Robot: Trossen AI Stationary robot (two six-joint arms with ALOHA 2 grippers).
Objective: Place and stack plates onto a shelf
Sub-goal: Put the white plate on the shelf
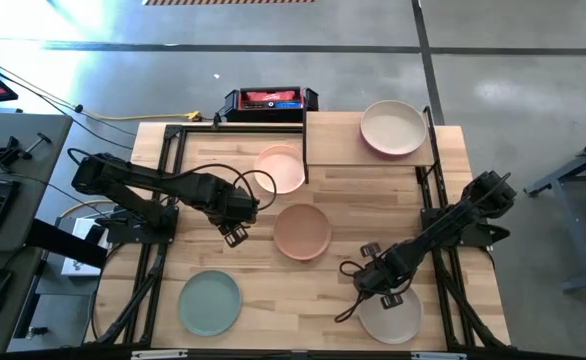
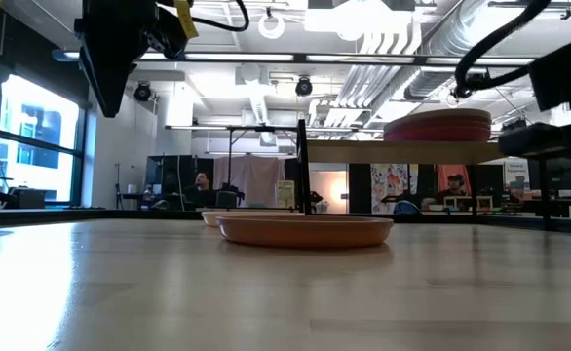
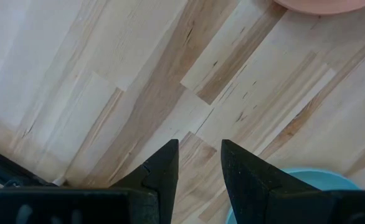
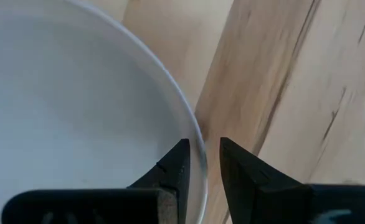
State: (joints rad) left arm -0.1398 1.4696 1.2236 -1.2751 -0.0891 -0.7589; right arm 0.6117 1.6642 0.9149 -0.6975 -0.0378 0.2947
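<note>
The right pincer (image 4: 203, 165) straddles the beige-grey plate's (image 1: 393, 318) rim, grip unclear; left pincer (image 3: 199, 163) parted, empty.

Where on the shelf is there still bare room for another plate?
The shelf is bare on its left half, between its left edge and the plate stack on its right half. The tabletop is crowded just left of it, around the pink plate and tan plate.
</note>
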